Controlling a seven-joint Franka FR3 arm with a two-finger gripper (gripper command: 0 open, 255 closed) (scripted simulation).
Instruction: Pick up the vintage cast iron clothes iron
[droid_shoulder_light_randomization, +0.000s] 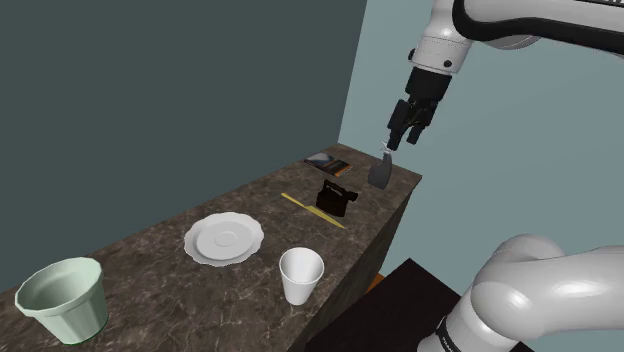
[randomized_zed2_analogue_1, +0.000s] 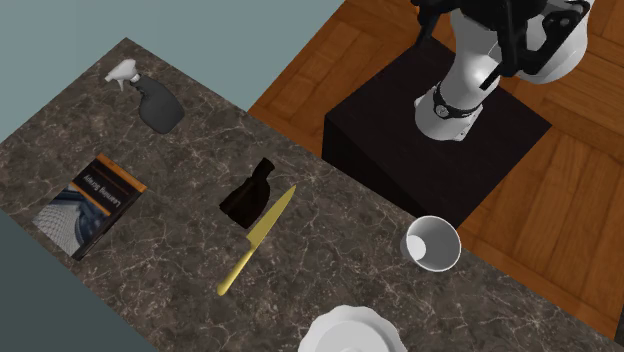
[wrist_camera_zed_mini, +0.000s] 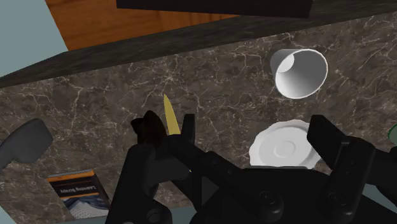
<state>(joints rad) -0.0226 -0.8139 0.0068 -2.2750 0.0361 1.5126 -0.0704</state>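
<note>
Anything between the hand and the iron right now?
Nothing visible. The open hand hangs in clear air above the counter's far end, by the spray bottle. The black iron sits uncovered, nearer the stand. The yellow knife lies right beside it and may crowd one finger.

Iron (randomized_zed2_analogue_1: 248, 197) betw. book (randomized_zed2_analogue_1: 90, 205) & knife (randomized_zed2_analogue_1: 257, 240), on counter (randomized_zed2_analogue_1: 200, 290).

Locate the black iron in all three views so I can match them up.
Shoulder view: the iron stands toward the counter's far end, just behind the yellow knife.
Second exterior view: the iron is mid-counter, between the knife and the book.
Wrist view: the iron sits between the knife and the grey spray bottle.
Shared landmark: the yellow knife alongside it.
</note>
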